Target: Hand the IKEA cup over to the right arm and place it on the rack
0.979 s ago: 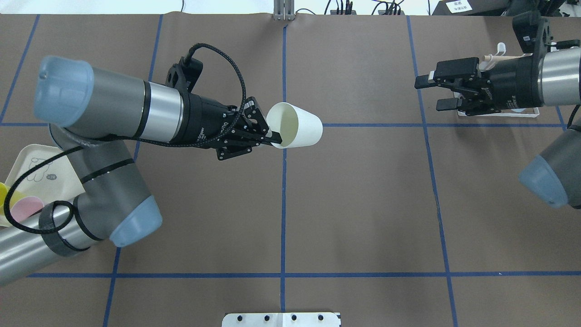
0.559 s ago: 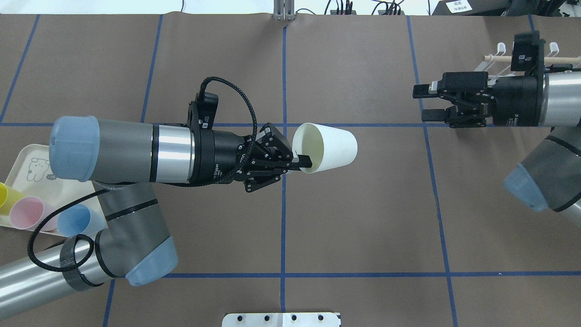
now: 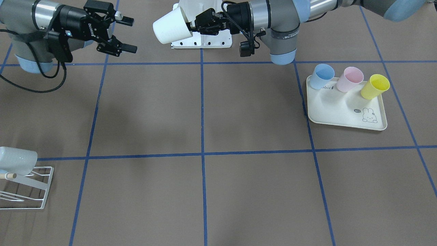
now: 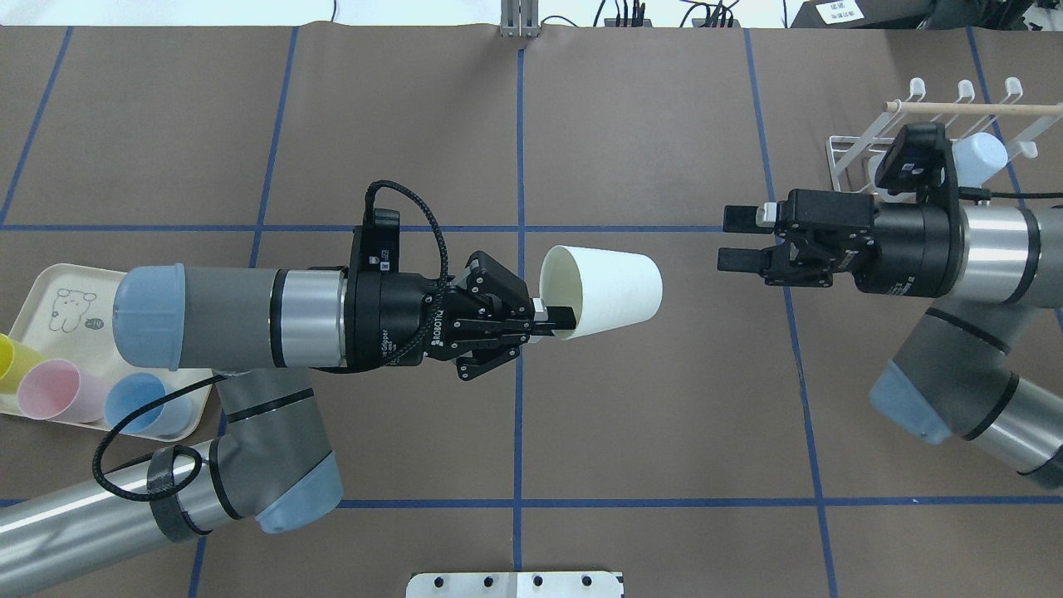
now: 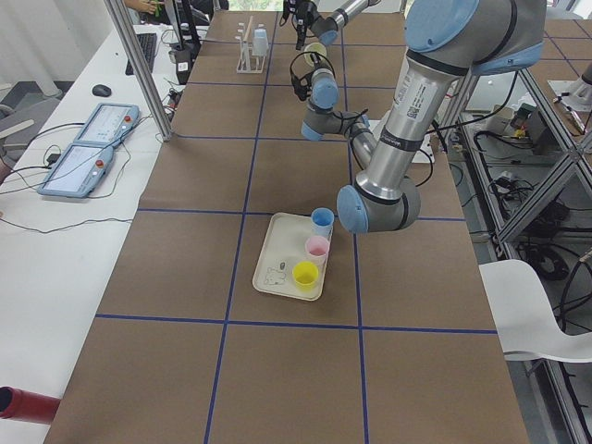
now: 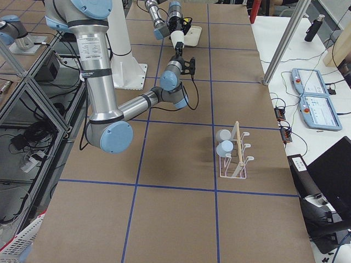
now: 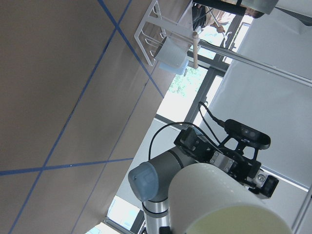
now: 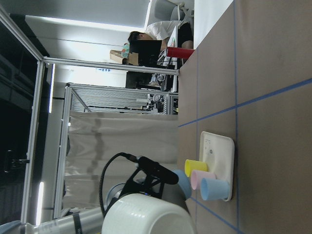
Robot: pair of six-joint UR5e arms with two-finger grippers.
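1. Base plate (image 4: 515,584): white, at the robot-side edge of the desk (image 4: 664,415); desk is brown with a blue tape grid.
2. Tray (image 4: 50,291): cream with a rabbit drawing, flat on the desk on the robot's left; blue cup (image 4: 137,403), pink cup (image 4: 50,390) and yellow cup (image 4: 12,361) sit in a row along its robot-side edge, close together; the left arm's cable and elbow partly cover them from overhead.
3. Left pincer (image 4: 555,321): clamped on the rim of the white cup (image 4: 614,286); one finger inside the mouth, the other outside the wall; arm stretched level toward the robot's right.
4. White cup: in the air over the middle of the desk, just on the robot's right of the centre tape line; lying on its side, mouth toward the left arm, base toward the right pincer (image 4: 737,239); touches nothing but the left pincer.
5. Right pincer: jaws spread wide and empty; fingertips aimed at the cup's base; near it with a clear gap; a little farther from the robot than the cup.
6. Rack (image 4: 947,107): white wire frame with a wooden rod across the top, standing on the desk at the far right, past the right wrist; two pale cups hang on it, partly hidden by the wrist camera; well apart from the white cup.
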